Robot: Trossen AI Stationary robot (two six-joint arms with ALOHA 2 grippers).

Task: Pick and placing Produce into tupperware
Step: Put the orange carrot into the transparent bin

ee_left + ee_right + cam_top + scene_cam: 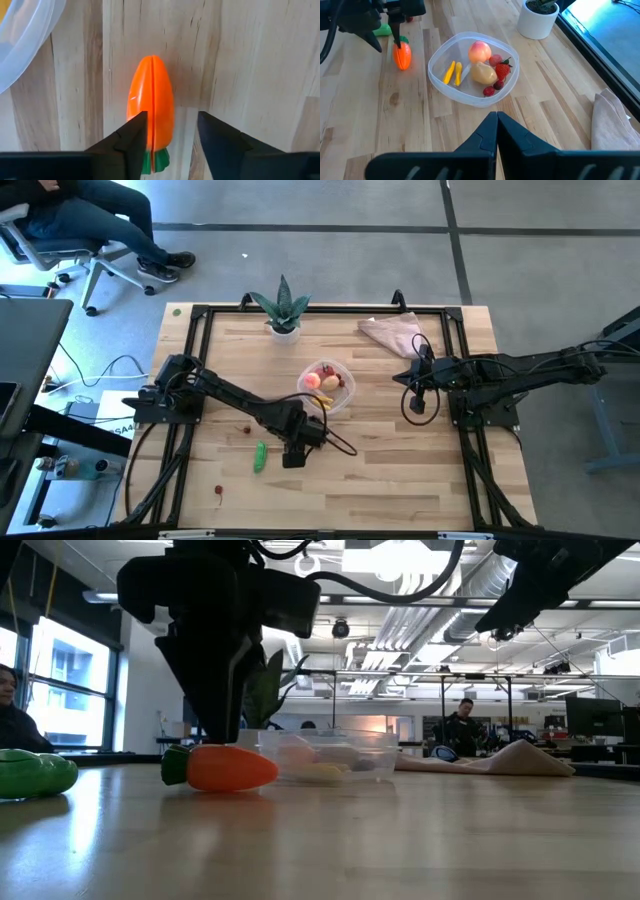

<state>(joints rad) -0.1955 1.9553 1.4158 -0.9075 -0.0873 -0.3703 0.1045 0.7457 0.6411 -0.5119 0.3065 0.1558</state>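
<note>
Tupperware [436, 75] mid-frame already holds peach, potato, berries, yellow sticks — left gripper [172, 137], fingers part open, hovers above the carrot [151, 102]; cucumber [260, 457] waits lower left.

A pale wooden plank table [400, 470] carries a round clear plastic container [440, 80] near its middle. Beside the container lies an orange toy carrot [402, 55], a green toy cucumber [260, 457] farther off. Behind the container stand a white-potted spiky green plant [284, 310] and a crumpled beige cloth [395, 333].
</note>
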